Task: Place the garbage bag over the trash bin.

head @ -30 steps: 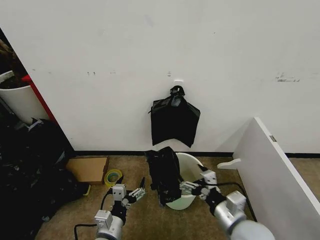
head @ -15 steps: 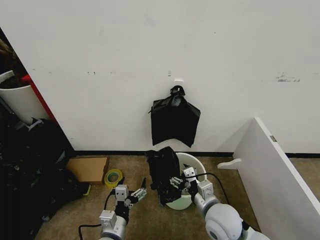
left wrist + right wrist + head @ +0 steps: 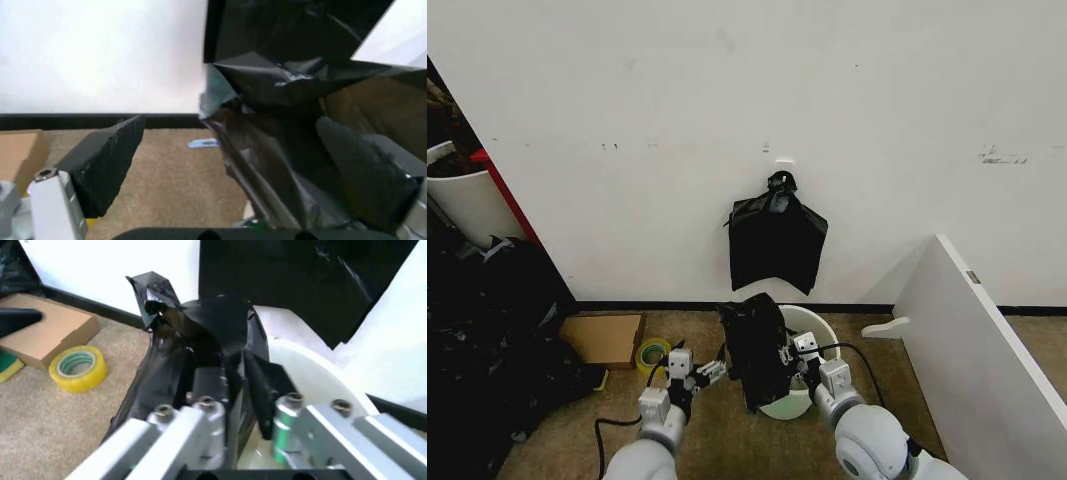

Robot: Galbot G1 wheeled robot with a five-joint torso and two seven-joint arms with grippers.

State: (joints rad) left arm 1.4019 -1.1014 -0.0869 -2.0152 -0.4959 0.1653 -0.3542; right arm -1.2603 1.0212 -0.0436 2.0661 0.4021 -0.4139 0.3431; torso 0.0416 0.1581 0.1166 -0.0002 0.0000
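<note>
Two grippers are flanking the garbage bag (image 3: 754,348) draped upright over the trash bin (image 3: 812,329).
The right gripper (image 3: 789,357) is pinching the bag's edge; the left gripper (image 3: 711,373), jaws spread wide, is hovering just beside, bag at its 3 o'clock.

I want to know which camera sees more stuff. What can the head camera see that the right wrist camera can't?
The head view alone takes in the whole left gripper, open beside the garbage bag, plus the tall white board leaning on the right and the white container at far left. The right wrist view alone gives a close look at the right gripper shut on the garbage bag's plastic. Both show the garbage bag draped over the trash bin, the yellow tape roll, the cardboard box and the black bag hanging on the wall.
</note>
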